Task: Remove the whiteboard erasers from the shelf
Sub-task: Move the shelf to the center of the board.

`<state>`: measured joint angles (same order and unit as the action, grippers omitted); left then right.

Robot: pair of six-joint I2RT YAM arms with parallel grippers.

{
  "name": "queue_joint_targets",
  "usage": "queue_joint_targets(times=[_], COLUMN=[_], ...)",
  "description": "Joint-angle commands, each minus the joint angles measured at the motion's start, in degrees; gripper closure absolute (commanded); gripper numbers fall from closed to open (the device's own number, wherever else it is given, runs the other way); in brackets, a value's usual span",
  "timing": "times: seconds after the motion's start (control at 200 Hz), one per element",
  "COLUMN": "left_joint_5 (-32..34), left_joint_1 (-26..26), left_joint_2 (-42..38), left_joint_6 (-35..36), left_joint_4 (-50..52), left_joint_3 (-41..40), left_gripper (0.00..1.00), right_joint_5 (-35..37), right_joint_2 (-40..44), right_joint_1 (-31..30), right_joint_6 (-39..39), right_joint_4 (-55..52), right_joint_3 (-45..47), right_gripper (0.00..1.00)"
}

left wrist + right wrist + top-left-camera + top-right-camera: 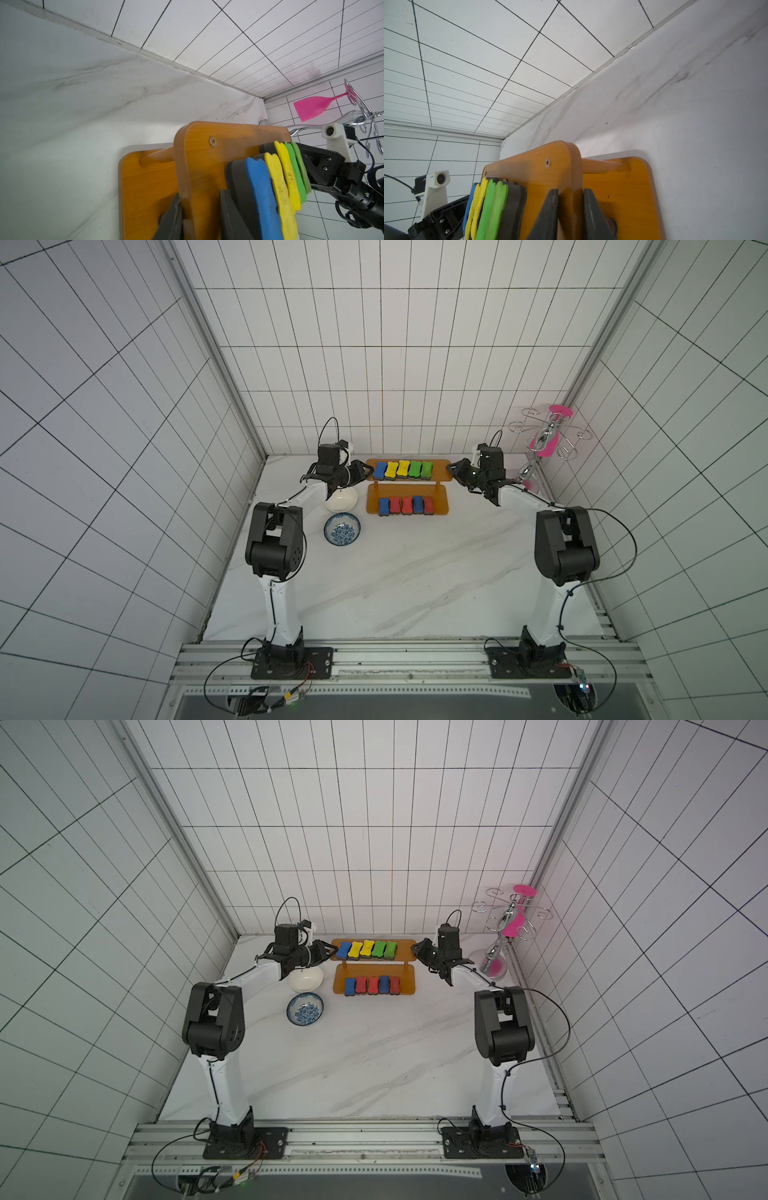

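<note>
Orange-brown and two-tiered, the shelf (441, 506) is standing near the back wall on the marble table (415, 572), and all ten whiteboard erasers (403, 469) are sitting on it. Five are lining the upper board (439, 471) packed edge to edge, running from the robot's left as blue, yellow, yellow, green, green. Five more are lining the lower board (407, 986), running blue, red, red, blue, red.

Both arms are reaching in from opposite ends of the upper board. In both top views the left gripper (368, 469) is pinching the board's left end, and the left wrist view is showing it (200, 194) closed down to the board's thickness. One finger (230, 216) is lying on the top face just beside the dark felt of the blue eraser (261, 199), while its partner is pressing from underneath. The right gripper (451, 471) is doing the same at the other end. The right wrist view is showing it (570, 191) narrowed onto the board edge, with one finger (549, 214) resting on top near the end green eraser (497, 207) and its mate sitting below.

A white bowl (341, 500) is lying partly under the left wrist, with a blue-patterned bowl (342, 529) just in front of it. A chrome cup rack (544, 437) is standing in the right rear corner, carrying something pink
</note>
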<state>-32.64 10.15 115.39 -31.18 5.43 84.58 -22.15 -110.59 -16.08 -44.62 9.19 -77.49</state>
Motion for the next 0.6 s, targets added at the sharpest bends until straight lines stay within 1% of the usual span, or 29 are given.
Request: queue_joint_targets(times=[0.0,0.195,0.345,0.43,0.51,0.595], left_joint_5=[1.1,3.3,4.5,6.2,8.8,12.4], left_joint_1=[3.8,6.6,6.9,6.9,6.7,6.4], left_joint_2=[-2.4,-4.1,-5.0,-6.2,-7.8,-9.3], left_joint_6=[7.0,7.0,7.0,7.3,7.8,9.0], left_joint_4=[0.4,-1.0,-1.1,-1.1,-1.1,-0.9], left_joint_3=[-2.7,-6.5,-7.7,-8.3,-9.0,-8.9], left_gripper=[0.86,0.82,0.81,0.75,0.68,0.67], right_joint_5=[0.2,0.9,1.2,1.9,3.1,4.7], right_joint_2=[3.3,6.0,7.1,7.7,8.4,9.3], right_joint_1=[-1.8,-1.7,-1.6,-1.5,-1.5,-1.4], right_joint_6=[2.9,4.9,6.1,7.1,8.0,8.7], right_joint_4=[-0.1,-0.7,-1.5,-2.7,-4.4,-7.1], right_joint_3=[3.2,6.7,7.8,7.5,6.7,5.2], right_gripper=[0.84,0.82,0.82,0.80,0.76,0.69])
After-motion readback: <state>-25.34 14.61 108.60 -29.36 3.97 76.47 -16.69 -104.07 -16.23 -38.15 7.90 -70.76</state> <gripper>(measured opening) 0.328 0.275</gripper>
